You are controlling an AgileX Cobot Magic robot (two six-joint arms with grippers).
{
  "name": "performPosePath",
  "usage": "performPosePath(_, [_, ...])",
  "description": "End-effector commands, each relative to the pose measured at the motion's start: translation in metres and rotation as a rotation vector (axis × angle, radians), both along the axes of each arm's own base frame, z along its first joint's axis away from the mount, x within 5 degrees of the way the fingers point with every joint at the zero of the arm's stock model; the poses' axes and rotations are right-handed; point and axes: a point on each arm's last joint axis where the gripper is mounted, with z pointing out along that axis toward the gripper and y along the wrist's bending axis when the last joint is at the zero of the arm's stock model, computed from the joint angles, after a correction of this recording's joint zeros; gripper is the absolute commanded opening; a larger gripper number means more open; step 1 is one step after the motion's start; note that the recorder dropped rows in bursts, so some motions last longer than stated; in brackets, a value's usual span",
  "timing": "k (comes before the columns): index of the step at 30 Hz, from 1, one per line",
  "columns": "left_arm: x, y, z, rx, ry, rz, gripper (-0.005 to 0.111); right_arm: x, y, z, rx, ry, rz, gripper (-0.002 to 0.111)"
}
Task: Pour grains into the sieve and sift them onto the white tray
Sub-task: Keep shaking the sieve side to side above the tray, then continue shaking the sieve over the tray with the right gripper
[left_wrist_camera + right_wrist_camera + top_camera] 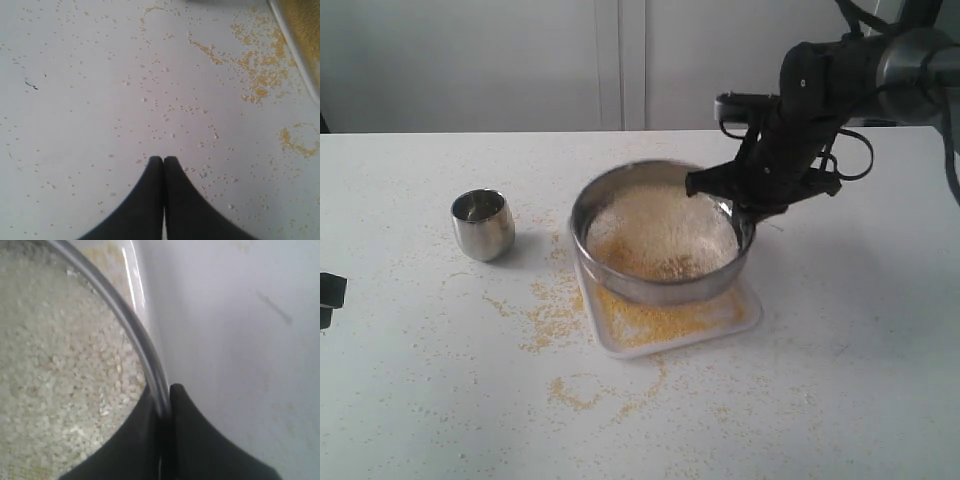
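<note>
The steel sieve [661, 240] is held tilted over the white tray [735, 322], its far right rim lifted. Pale grains [660, 230] lie on its mesh, yellower toward the low near side. Fine yellow meal [650, 318] covers the tray under it. My right gripper [745, 208] is shut on the sieve's rim [145, 360], one finger inside over the grains [55, 390] and one outside. My left gripper [163, 160] is shut and empty above the table, away from the sieve; only a dark part of it shows at the exterior view's left edge.
A small steel cup [483, 224] stands upright left of the sieve. Spilled yellow meal [555, 305] lies on the table left of and in front of the tray, with finer scatter [260, 75] under the left arm. The tray's edge [295, 45] shows in the left wrist view.
</note>
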Motion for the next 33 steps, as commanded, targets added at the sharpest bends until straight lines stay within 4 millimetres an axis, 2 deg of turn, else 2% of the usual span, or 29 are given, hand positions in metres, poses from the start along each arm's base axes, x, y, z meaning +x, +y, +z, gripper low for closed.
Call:
performPosePath(1, [-0.003,0.0,-0.002,-0.007,0.01,-0.001,0.0,0.006,0.0,0.009,0.047,-0.084,-0.054,0.0])
performPosePath(2, [-0.003,0.0,-0.002,-0.007,0.01,-0.001,0.0,0.019,0.003,0.014,0.093,-0.239,-0.055,0.0])
performPosePath(4, [-0.003,0.0,-0.002,-0.007,0.01,-0.001,0.0,0.025,0.005,0.014,0.09,-0.313,-0.019,0.0])
performPosePath(8, [-0.003,0.0,-0.002,-0.007,0.01,-0.001,0.0,-0.003,-0.004,0.018,-0.029,-0.047,0.043,0.0])
performPosePath(10, [-0.003,0.0,-0.002,-0.007,0.01,-0.001,0.0,-0.007,-0.006,0.016,-0.047,-0.008,0.04,0.0])
performPosePath(13, [-0.003,0.0,-0.002,-0.007,0.01,-0.001,0.0,0.019,0.002,0.022,0.067,-0.29,-0.019,0.0])
performPosePath(14, [-0.003,0.0,-0.002,-0.007,0.01,-0.001,0.0,0.023,0.003,0.021,0.069,-0.331,-0.005,0.0])
performPosePath(16, [-0.003,0.0,-0.002,-0.007,0.01,-0.001,0.0,0.015,0.001,0.019,0.045,-0.23,-0.006,0.0])
performPosePath(18, [-0.003,0.0,-0.002,-0.007,0.01,-0.001,0.0,-0.003,-0.006,0.016,-0.042,-0.029,0.028,0.0])
performPosePath(20, [-0.003,0.0,-0.002,-0.007,0.01,-0.001,0.0,-0.008,-0.008,0.014,-0.07,0.02,0.024,0.0])
performPosePath(23, [-0.003,0.0,-0.002,-0.007,0.01,-0.001,0.0,0.02,0.001,0.019,0.058,-0.263,-0.046,0.0])
performPosePath(24, [-0.003,0.0,-0.002,-0.007,0.01,-0.001,0.0,0.023,0.002,0.018,0.068,-0.295,-0.044,0.0])
performPosePath(26, [-0.003,0.0,-0.002,-0.007,0.01,-0.001,0.0,0.013,0.001,0.014,0.07,-0.162,-0.066,0.0])
performPosePath(29, [-0.003,0.0,-0.002,-0.007,0.01,-0.001,0.0,-0.007,-0.006,0.011,-0.028,0.041,-0.032,0.0])
performPosePath(31, [-0.003,0.0,-0.002,-0.007,0.01,-0.001,0.0,0.001,-0.004,0.012,0.023,-0.034,-0.097,0.0])
performPosePath(33, [-0.003,0.0,-0.002,-0.007,0.01,-0.001,0.0,0.02,0.002,0.016,0.121,-0.233,-0.137,0.0])
